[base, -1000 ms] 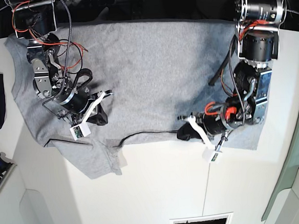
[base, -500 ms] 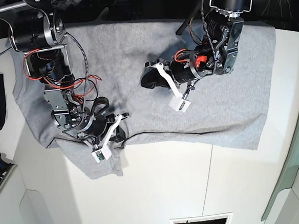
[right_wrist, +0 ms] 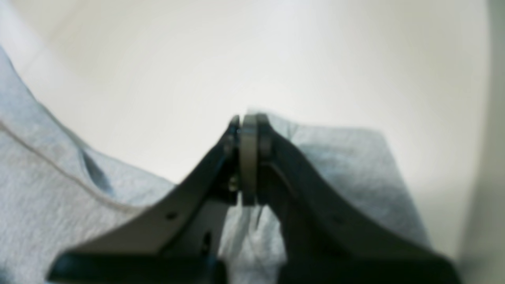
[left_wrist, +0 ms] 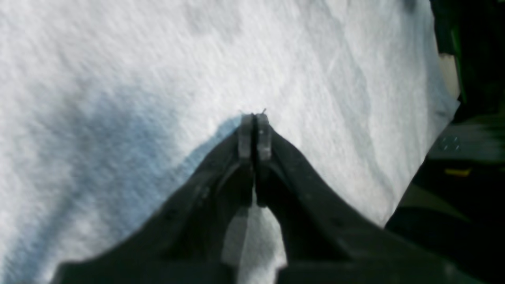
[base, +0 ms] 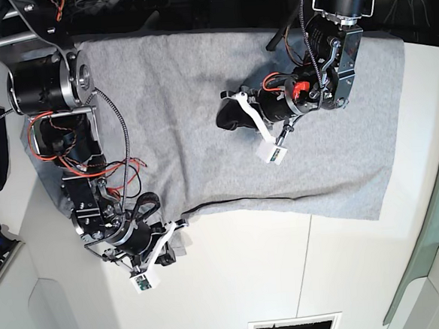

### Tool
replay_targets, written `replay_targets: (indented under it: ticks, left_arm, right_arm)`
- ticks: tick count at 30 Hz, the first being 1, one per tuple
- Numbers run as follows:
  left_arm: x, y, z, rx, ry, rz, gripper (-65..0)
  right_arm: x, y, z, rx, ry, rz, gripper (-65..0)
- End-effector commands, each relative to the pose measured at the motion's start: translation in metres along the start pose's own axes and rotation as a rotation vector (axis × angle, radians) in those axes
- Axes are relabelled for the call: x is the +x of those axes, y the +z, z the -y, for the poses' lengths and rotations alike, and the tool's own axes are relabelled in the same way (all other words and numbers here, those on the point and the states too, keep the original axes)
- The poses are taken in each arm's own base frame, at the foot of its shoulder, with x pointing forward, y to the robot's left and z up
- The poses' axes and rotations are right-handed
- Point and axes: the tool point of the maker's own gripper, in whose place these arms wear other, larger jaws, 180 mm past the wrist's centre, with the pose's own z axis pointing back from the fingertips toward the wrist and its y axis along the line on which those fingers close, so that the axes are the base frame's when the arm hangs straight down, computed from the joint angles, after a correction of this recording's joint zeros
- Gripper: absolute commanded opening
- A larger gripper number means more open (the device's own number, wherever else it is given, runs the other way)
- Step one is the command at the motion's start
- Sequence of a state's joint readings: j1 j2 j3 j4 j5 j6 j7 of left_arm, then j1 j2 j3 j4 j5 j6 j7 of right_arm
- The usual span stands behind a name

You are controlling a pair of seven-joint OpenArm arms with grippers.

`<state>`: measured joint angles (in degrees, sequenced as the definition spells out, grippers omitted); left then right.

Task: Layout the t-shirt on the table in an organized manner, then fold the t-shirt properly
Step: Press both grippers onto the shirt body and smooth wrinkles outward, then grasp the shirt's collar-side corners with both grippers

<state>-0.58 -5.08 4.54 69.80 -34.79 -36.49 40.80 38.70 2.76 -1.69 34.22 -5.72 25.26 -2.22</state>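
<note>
Grey shirt [base: 223,111] is still in layout; your right gripper [right_wrist: 248,157] is shut on nothing above the near-left sleeve. Left gripper [left_wrist: 254,134], jaws together, grips nothing. Next, I'd pull that sleeve out flat on the table [base: 287,273].

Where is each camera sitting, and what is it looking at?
Base: high above, looking straight down at the table, the t-shirt and both arms.
Left wrist: on the left arm, looking along the shut left gripper at plain grey shirt cloth.
Right wrist: on the right arm, looking along the right gripper, shut on nothing above the t-shirt, white table beyond.
Shared: all three show the t-shirt; the base view also shows both grippers.
</note>
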Motion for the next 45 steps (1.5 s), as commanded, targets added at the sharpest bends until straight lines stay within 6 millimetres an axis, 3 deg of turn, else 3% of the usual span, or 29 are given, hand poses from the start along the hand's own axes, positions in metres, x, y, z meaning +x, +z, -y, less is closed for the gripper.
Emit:
replay_targets:
  ticks: [1, 5, 8, 13, 16, 19, 22, 26, 28, 33, 36, 39, 45]
  left_arm:
    - [0.027, 0.005, 0.007, -0.045, -0.045, 0.047, -65.0]
    - [0.055, 0.034, 0.005, -0.056, -0.113, 0.103, -65.0]
    - [0.061, 0.068, -0.011, 0.004, -0.152, 0.136, -65.0]
    - [0.052, 0.130, -0.054, 0.139, -0.113, 0.185, -65.0]
    - [0.041, 0.165, -0.073, 0.194, -0.062, 0.212, -65.0]
    - [0.017, 0.185, -0.084, 0.231, -0.022, 0.175, -65.0]
    - [-0.004, 0.189, -0.087, 0.248, -0.006, 0.127, -65.0]
    - [-0.024, 0.189, -0.097, 0.281, 0.017, 0.087, -65.0]
    - [-0.036, 0.187, -0.108, 0.307, 0.034, 0.071, -65.0]
    - [-0.051, 0.173, -0.135, 0.361, 0.054, 0.011, -65.0]
    - [-0.034, 0.164, -0.157, 0.428, 0.066, 0.024, -65.0]
    - [-0.008, 0.151, -0.171, 0.446, 0.051, 0.035, -65.0]
    - [0.049, 0.126, -0.185, 0.432, 0.023, 0.045, -65.0]
  right_arm:
    - [0.019, 0.002, 0.009, 0.004, -0.005, 0.030, -65.0]
    - [-0.004, 0.016, 0.023, 0.047, -0.126, -0.038, -65.0]
    - [-0.033, 0.037, 0.035, 0.056, -0.222, -0.075, -65.0]
    - [-0.075, 0.084, 0.042, 0.061, -0.259, -0.099, -65.0]
    - [-0.093, 0.118, 0.031, 0.091, -0.235, -0.109, -65.0]
    - [-0.112, 0.149, 0.011, 0.132, -0.196, -0.156, -65.0]
    - [-0.136, 0.164, -0.001, 0.141, -0.163, -0.219, -65.0]
    - [-0.174, 0.171, -0.001, 0.116, -0.158, -0.314, -65.0]
    - [-0.187, 0.170, 0.006, 0.089, -0.158, -0.327, -65.0]
    - [-0.191, 0.154, 0.036, 0.018, -0.163, -0.286, -65.0]
    - [-0.184, 0.138, 0.061, -0.024, -0.189, -0.276, -65.0]
    - [-0.163, 0.121, 0.082, -0.056, -0.217, -0.239, -65.0]
    - [-0.107, 0.087, 0.096, -0.065, -0.220, -0.167, -65.0]
